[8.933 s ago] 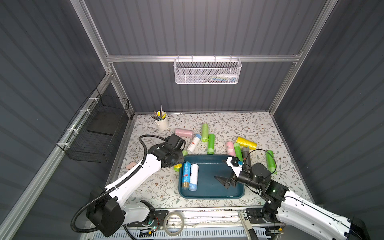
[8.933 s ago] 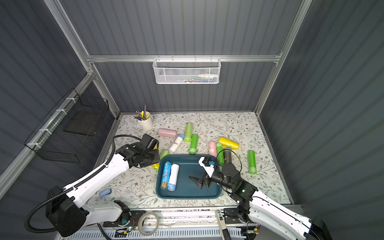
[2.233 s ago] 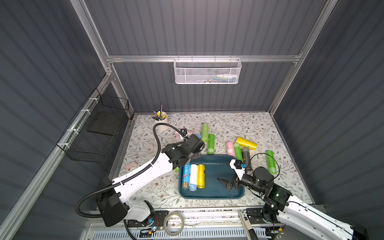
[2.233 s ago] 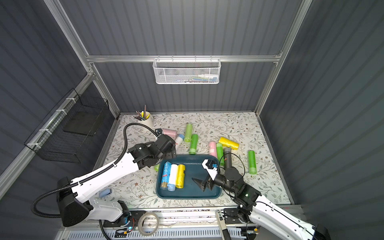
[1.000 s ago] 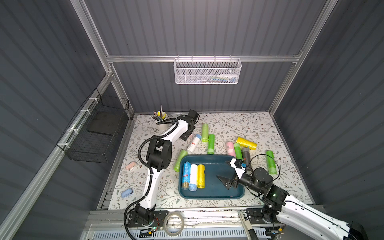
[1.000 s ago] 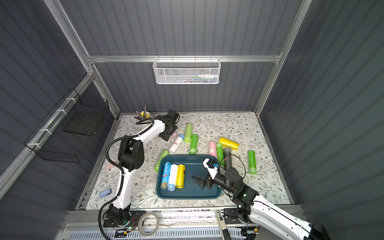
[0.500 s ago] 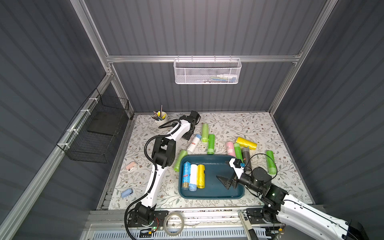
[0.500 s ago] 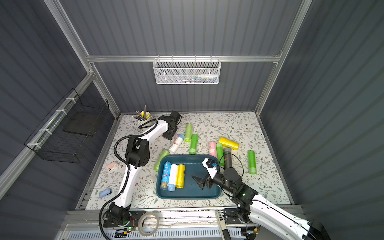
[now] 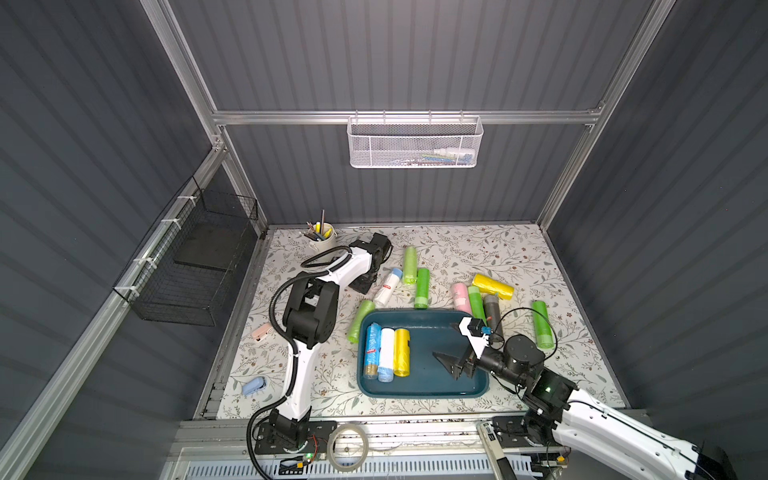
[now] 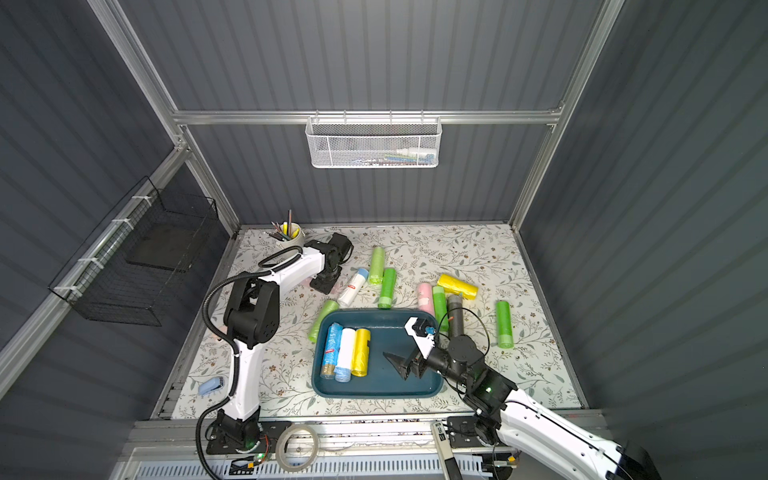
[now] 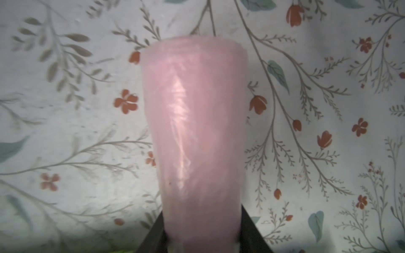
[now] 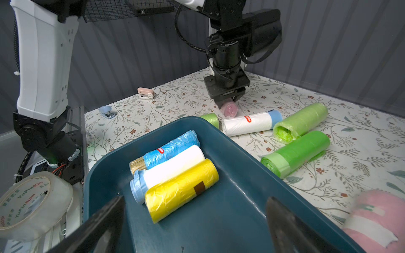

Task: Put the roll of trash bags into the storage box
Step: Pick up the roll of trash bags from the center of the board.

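A pink roll of trash bags (image 11: 195, 131) lies on the flowered table at the far left, close to the pen cup. My left gripper (image 11: 201, 241) is shut on it, one black finger pressed against each side. From the right wrist view, the left gripper (image 12: 228, 103) stands straight down over the pink roll's end (image 12: 229, 108). The dark teal storage box (image 9: 424, 392) sits front centre and holds a blue roll (image 9: 372, 349), a white roll (image 9: 386, 353) and a yellow roll (image 9: 401, 351). My right gripper (image 9: 449, 341) hovers open over the box's bare right half (image 12: 219, 219).
Loose rolls lie around the box: a white one (image 9: 386, 286), several green ones (image 9: 422, 286), another pink one (image 9: 459, 296), yellow (image 9: 492, 286) and dark grey (image 9: 491, 309). A pen cup (image 9: 322, 239) stands back left. Two small staplers (image 9: 262, 332) lie at the left edge. A tape roll (image 9: 347, 446) rests in front.
The left gripper's jaws have closed in onto the pink roll at the far left. The right arm has not moved.
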### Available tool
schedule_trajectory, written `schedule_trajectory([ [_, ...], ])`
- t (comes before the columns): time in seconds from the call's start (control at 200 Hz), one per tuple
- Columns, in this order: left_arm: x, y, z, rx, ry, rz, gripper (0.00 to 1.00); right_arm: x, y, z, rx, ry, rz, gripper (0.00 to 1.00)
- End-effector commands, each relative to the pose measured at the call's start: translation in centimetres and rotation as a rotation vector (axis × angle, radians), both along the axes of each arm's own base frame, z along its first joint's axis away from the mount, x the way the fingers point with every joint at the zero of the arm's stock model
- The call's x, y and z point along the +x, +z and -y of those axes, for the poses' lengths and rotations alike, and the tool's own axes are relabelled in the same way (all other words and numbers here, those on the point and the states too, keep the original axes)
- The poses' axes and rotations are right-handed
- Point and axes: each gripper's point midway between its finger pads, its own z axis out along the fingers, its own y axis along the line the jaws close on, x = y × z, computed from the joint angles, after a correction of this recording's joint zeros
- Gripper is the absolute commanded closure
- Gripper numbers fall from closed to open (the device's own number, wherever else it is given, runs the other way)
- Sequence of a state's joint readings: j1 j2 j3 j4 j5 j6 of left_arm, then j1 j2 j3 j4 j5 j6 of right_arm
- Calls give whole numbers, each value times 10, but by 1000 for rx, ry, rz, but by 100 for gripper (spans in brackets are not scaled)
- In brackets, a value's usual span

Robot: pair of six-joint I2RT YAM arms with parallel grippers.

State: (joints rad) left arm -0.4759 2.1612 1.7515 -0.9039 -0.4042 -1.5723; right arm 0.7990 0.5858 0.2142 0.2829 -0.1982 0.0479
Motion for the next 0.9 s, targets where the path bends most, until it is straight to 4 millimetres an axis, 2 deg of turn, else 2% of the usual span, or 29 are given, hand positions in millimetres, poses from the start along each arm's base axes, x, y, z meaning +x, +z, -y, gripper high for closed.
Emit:
schedule_trajectory([
  [0.0,-13,45,-29,84,-2,71,59,2,4,2,3,-15,19,1],
  [0.18,-51,87,-64,193,-83,96,59,8,3,0,-14,-31,29,1],
  [0.3,-70,109,-72,219,-221,109,58,16,-3,-1,-43,-52,32,1],
  [0.315,-78,102,-75,229,-242,81,58,17,-4,-1,-46,-55,31,1],
  [0.375,-90,103,-76,231,-322,44,57,20,-7,-3,-58,-57,22,1],
  [0.47,-110,104,-68,171,-436,19,57,22,-6,-6,-51,-49,20,1],
  [0.585,-126,112,-48,69,-547,68,57,26,-6,-6,-42,-58,14,1],
  [0.74,-147,130,-10,38,-707,104,57,26,-3,-4,-26,-60,15,1],
  [0.895,-168,134,19,12,-769,124,57,28,-4,-1,-21,-66,5,1],
])
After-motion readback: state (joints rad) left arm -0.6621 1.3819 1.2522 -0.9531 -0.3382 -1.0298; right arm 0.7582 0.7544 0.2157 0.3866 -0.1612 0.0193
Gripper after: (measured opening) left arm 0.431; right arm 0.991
